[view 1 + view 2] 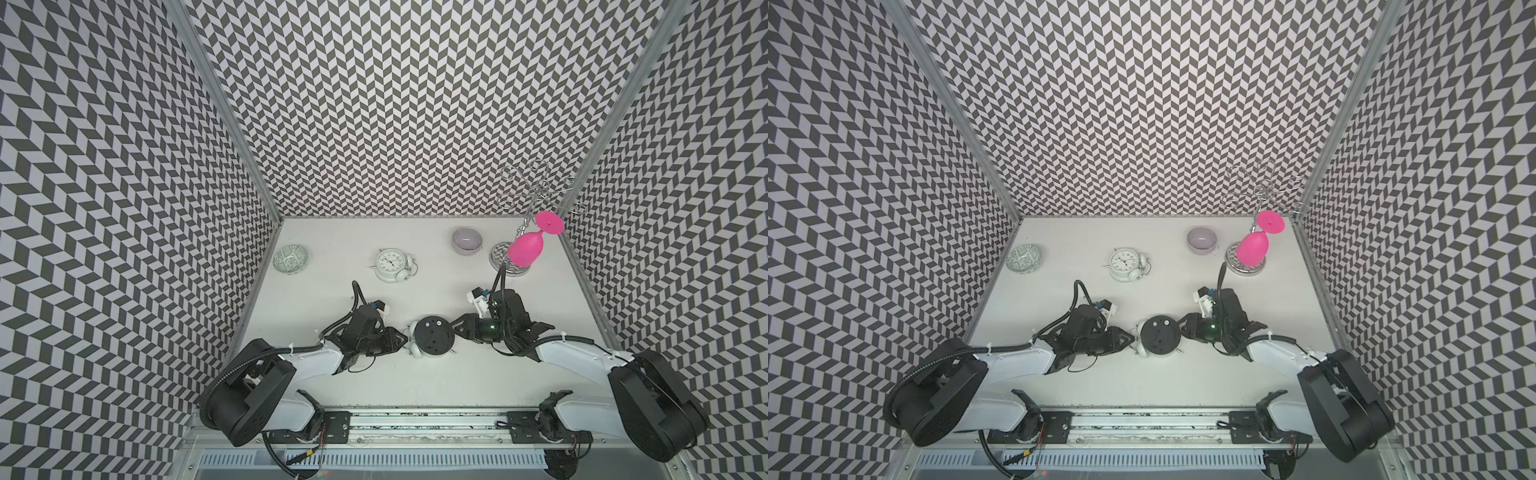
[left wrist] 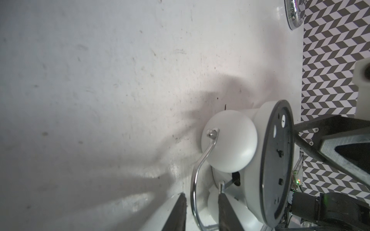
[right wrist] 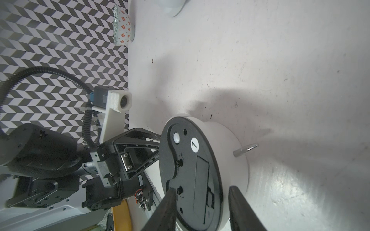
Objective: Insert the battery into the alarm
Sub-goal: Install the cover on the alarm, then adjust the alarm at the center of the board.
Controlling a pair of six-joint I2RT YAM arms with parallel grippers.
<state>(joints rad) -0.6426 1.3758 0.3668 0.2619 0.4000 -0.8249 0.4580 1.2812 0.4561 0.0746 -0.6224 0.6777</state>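
Centrally, in the near half of the white surface [image 1: 415, 386], the alarm [image 1: 432, 336] lies face down between the two arms, as both top views show. A second clock [image 1: 392, 264], face up, stands well behind it.

The alarm's bell end points to the left hand [image 1: 402, 338] and its foot end to the right hand [image 1: 457, 328]. Both hands reach the alarm, so neither is nearer.

- **Right hand:** turned on its side. One of its fingers [image 3: 166, 210] lies over the black back plate [image 3: 190, 170] and the other past the white rim. It appears clamped across the thickness of the body.
- **Left hand:** its fingers [image 2: 180, 214] stand a little apart, straddling the wire handle [image 2: 193, 184]. A gap shows between the wire and the inner finger, so no grip is evident yet.
- **Compartment door [image 3: 202, 186]:** a rectangle on the back plate that appears closed. Its long axis runs away from the right hand's fingers, and its near end lies just beside them.
- **Battery:** not visible in any view.

Judgement: the coming move turns on this door. It lies toward the right hand, which is occupied steadying the body. A battery must first be found.
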